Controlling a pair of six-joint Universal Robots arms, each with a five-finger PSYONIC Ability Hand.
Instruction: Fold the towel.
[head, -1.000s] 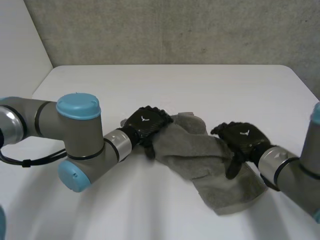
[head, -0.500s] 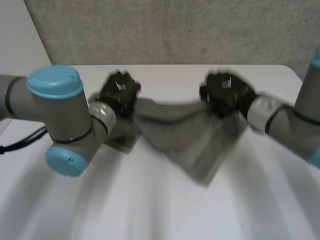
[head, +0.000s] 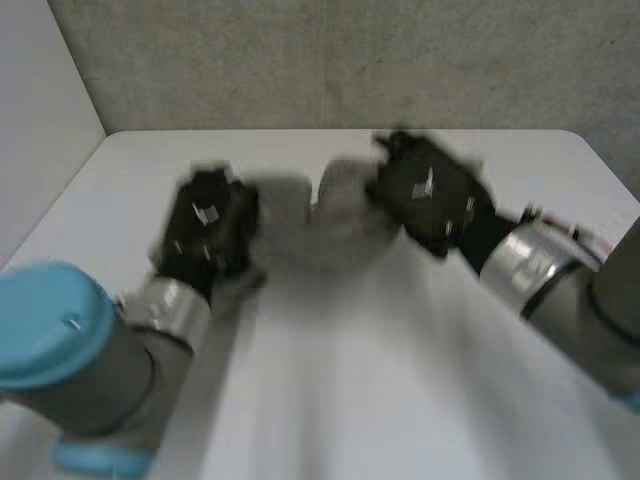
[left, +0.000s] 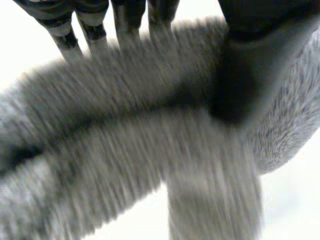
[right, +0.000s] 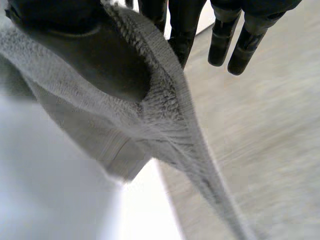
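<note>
Nothing here can be read: the small white mark on the back of the left hand (head: 205, 232) and the one on the right hand (head: 430, 195) are too smeared to make out, and the grey towel (head: 320, 235) shows no legible label.

The left hand (head: 205, 230) and right hand (head: 428, 193) have lifted the towel (head: 320, 215) and drawn closer together.

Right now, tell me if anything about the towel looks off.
The towel is bunched into a rumpled band between the left hand and the right hand, not spread flat; both hands pinch it. No tear shows.
</note>
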